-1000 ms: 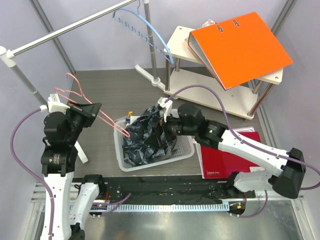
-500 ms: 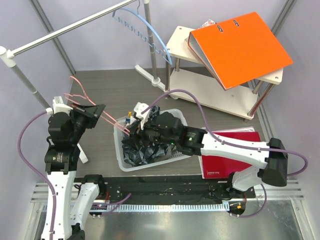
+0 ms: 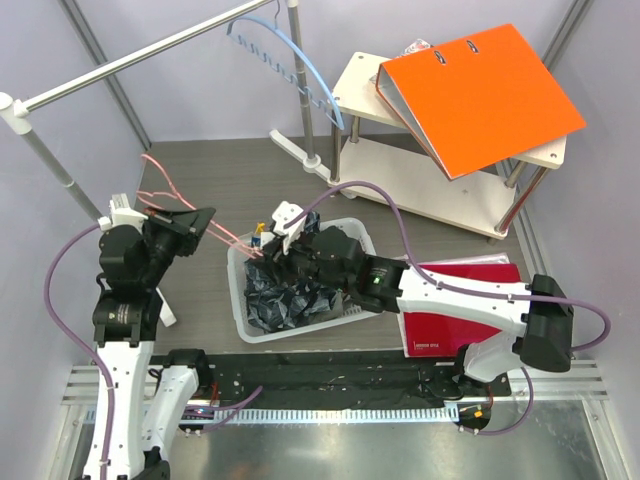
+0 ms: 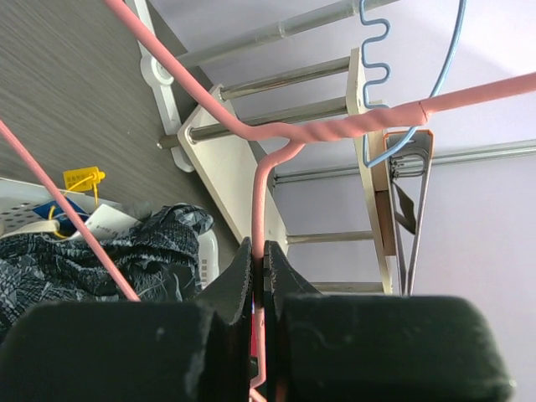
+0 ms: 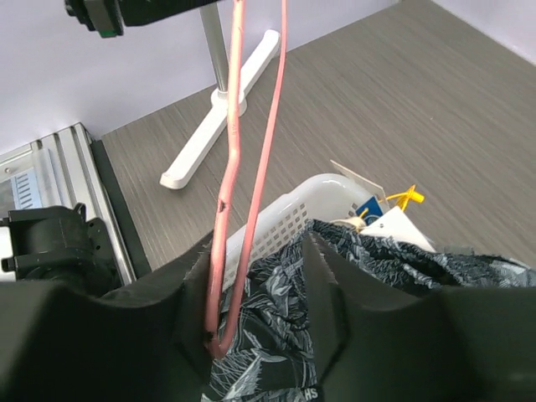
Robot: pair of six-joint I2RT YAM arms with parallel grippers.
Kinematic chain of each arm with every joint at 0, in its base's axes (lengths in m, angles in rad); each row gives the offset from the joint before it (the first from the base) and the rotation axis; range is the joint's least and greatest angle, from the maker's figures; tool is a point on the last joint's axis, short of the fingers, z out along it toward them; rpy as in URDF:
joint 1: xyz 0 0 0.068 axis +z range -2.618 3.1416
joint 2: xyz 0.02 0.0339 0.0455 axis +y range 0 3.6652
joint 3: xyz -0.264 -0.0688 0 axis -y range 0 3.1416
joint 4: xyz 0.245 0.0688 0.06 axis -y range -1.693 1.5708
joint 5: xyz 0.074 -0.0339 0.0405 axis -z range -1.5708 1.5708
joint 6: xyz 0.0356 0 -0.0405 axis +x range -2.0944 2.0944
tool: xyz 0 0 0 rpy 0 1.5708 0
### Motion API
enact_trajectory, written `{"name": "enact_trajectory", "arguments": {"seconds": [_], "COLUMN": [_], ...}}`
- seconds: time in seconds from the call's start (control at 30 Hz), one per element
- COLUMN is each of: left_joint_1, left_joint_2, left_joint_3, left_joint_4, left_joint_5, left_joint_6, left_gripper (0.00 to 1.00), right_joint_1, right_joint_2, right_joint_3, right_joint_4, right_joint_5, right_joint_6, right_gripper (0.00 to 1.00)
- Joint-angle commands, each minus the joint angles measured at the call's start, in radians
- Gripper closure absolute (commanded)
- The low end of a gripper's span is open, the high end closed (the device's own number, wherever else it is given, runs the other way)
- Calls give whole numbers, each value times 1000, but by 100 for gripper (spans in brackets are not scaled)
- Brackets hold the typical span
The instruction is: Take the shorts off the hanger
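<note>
We see the pink wire hanger [image 4: 335, 127] lying on a slant. Its long axis runs from the hook end at the far left toward the near right, where its rounded corner reaches the far left corner of the basket [image 3: 300, 330]. The left tool [image 4: 262, 253] is pressed together on the wire just below the twisted neck, holding it off the surface [image 3: 230, 170]. The right tool [image 5: 255, 335] is spread: its two dark fingers [image 5: 328, 301] stand apart with the hanger's corner between them, close against one of them. The shorts [image 3: 285, 300] sit bunched inside the basket, directly under that corner. They are soft, crumpled dark cloth with a pale leafy print. We cannot tell whether any of the cloth loops over the wire. A yellow tag [image 5: 404, 198] pokes out at the far edge of the heap.

The basket is white plastic with a perforated wall. To its left and on its far side we see bare grey wood-grain surface, up to the white foot of the rail stand [image 5: 188, 167]. Just right of the basket lies a red folder [image 3: 460, 312]. Behind the folder stands a pale wooden shelf [image 3: 545, 152] carrying an orange binder [image 3: 480, 95]. A blue hanger [image 3: 300, 58] hangs from the metal rail [image 3: 130, 62] at the far side.
</note>
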Motion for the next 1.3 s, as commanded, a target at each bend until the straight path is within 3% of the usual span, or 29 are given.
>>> {"name": "enact_trajectory", "arguments": {"seconds": [0.0, 0.17, 0.43, 0.53, 0.67, 0.77, 0.93, 1.07, 1.27], "left_joint_1": [1, 1, 1, 1, 1, 1, 1, 1, 1], "left_joint_2": [-4, -6, -6, 1, 14, 17, 7, -19, -64], "left_joint_3": [-9, -11, -8, -11, -17, -13, 3, -8, 1], "left_joint_4": [81, 75, 66, 79, 112, 110, 84, 96, 66], "left_joint_5": [37, 45, 36, 40, 60, 65, 91, 199, 269], "left_joint_6": [-18, -19, -5, -2, -1, 5, 50, 36, 30], "left_gripper": [100, 100, 100, 86, 43, 29, 23, 21, 18], "right_joint_1": [5, 5, 7, 8, 8, 8, 7, 4, -5], "right_joint_2": [-45, -21, -73, -114, -165, -211, -289, -351, -309], "right_joint_3": [-6, 6, -26, -57, -92, -126, -170, -236, -192], "right_joint_4": [97, 119, 133, 137, 121, 90, 1, -25, -27], "right_joint_5": [4, -39, -41, -56, -36, -1, 90, 154, 179], "right_joint_6": [-15, 12, 11, 23, 39, 45, 37, 45, 37], "right_gripper": [70, 98, 99, 99, 99, 99, 99, 99, 99]}}
